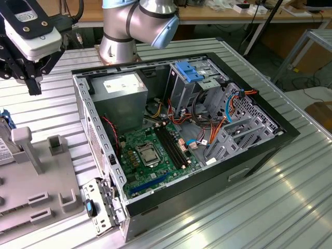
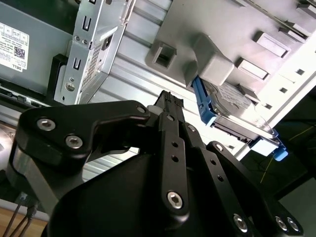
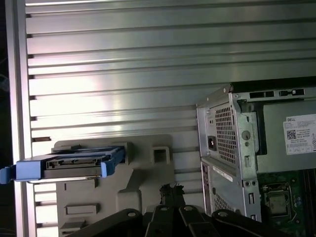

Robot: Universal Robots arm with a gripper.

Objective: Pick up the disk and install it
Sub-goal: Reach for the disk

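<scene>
A slatted metal table (image 1: 290, 207) is carrying an open computer case (image 1: 207, 184). The case is lying on its side with its green board (image 1: 150, 155) facing up and a grey power box (image 1: 122, 93) sitting in one corner. The arm (image 1: 140, 26) is standing behind the case. On the exterior view's left, a grey fixture (image 1: 41, 187) is sitting on the table just beside the case. The gripper (image 1: 33, 87) is hanging above the table near the fixture, its fingers pressing together on nothing. The disk (image 3: 69, 165) (image 2: 232, 106) is standing on edge in the fixture, at the side away from the case, its blue rails showing in both wrist views. The gripper is hovering clear of it.
</scene>
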